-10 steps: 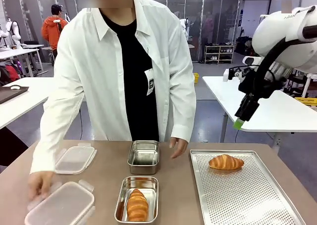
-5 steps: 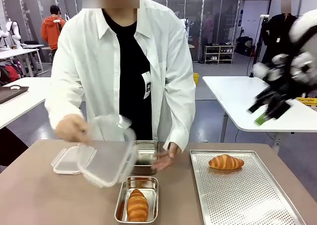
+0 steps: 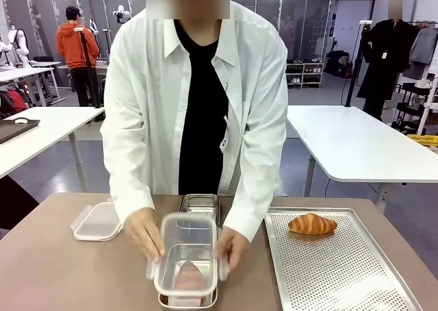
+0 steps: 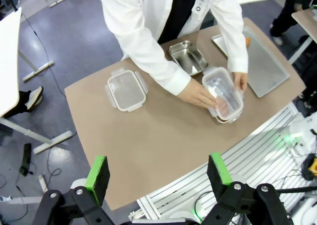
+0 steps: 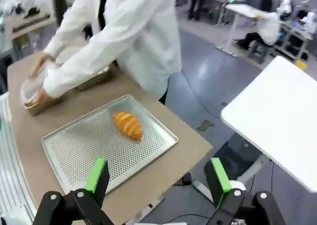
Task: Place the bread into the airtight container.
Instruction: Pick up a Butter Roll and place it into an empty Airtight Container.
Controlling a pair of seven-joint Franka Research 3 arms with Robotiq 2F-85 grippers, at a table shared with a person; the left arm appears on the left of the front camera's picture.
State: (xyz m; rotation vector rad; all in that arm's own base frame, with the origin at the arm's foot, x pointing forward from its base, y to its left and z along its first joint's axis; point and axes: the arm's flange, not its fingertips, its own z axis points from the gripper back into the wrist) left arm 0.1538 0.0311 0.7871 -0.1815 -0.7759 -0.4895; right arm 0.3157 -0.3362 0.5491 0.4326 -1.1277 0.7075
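One croissant (image 3: pixel 312 223) lies on the perforated metal tray (image 3: pixel 342 273) at the right. A second croissant (image 3: pixel 189 277) sits in the near metal container (image 3: pixel 185 299), blurred under a clear lid (image 3: pixel 186 246) that the person's two hands hold just above it. My left gripper (image 4: pixel 157 170) hangs open high over the table's near edge, far from that container (image 4: pixel 224 93). High off the table's corner my right gripper (image 5: pixel 157 175) stands open, with the tray (image 5: pixel 84 150) and its croissant (image 5: pixel 128 124) below it. Both grippers hold nothing.
An empty metal container (image 3: pixel 200 204) stands behind the one with the croissant. A second clear lid (image 3: pixel 98 220) lies at the table's left. The person leans over the table's middle from the far side. A white table (image 3: pixel 356 146) stands beyond at the right.
The person lifted the clear lid from the near left and is lowering it over the container with the croissant. My right arm swung out of the front view to the right.
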